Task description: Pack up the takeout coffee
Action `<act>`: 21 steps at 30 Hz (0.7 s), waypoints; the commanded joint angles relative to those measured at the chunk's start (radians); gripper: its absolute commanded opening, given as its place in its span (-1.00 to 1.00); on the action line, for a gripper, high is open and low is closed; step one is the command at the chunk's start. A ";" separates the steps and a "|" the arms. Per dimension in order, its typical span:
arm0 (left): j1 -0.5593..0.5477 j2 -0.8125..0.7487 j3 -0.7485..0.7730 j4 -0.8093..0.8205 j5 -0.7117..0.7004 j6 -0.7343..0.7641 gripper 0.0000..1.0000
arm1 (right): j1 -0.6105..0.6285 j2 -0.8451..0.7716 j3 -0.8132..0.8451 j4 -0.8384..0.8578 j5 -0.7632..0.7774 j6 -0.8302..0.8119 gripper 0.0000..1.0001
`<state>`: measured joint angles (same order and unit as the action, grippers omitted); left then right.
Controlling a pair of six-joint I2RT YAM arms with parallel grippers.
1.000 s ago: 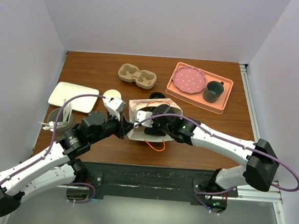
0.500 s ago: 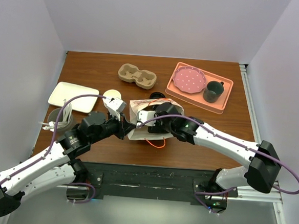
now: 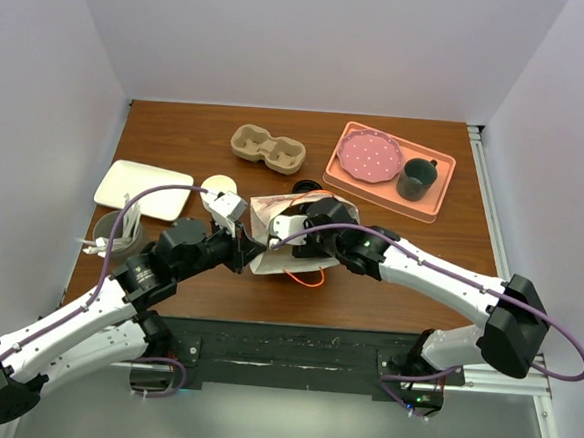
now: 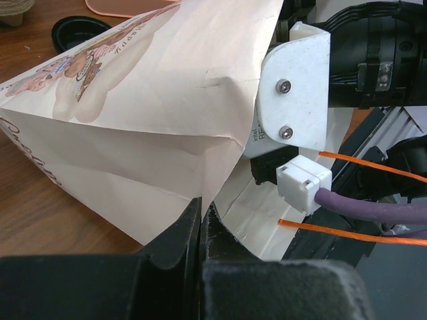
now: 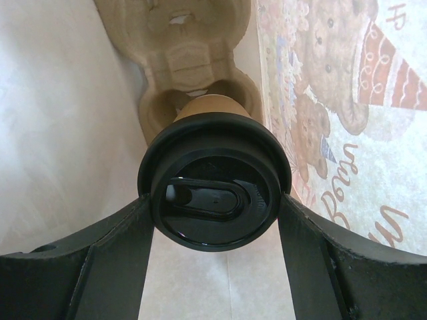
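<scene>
Coffee in the bag, not yet let go.
Your left gripper [image 4: 201, 223] is clamped on the bag [image 4: 160, 100] edge, holding the mouth up; your right gripper [image 5: 217, 203] grasps the coffee [image 5: 213, 150] by its lid inside the bag, near a carrier [image 5: 183, 53]. Release and withdrawal remain.

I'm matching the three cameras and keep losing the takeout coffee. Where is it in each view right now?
Top external: not visible, hidden inside the paper bag.
Left wrist: not visible; the paper bag fills the view's left and blocks it.
Right wrist: takeout coffee at centre, black lid facing the camera, between the fingers of the right gripper.
Shared landmark: the bear-printed paper bag, in all three views.
</scene>
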<state>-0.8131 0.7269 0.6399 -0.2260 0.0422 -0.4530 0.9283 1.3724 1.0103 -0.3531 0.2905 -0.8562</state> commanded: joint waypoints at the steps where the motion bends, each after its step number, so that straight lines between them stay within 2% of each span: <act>1: -0.004 -0.006 0.023 0.016 0.019 0.011 -1.00 | -0.011 0.010 0.004 0.046 0.009 -0.026 -0.71; 21: -0.006 0.006 0.018 0.030 0.024 0.000 -1.00 | -0.011 0.042 -0.022 0.117 -0.048 -0.006 -0.72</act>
<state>-0.8127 0.7284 0.6399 -0.2260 0.0441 -0.4530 0.9195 1.4017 0.9924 -0.3031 0.2623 -0.8646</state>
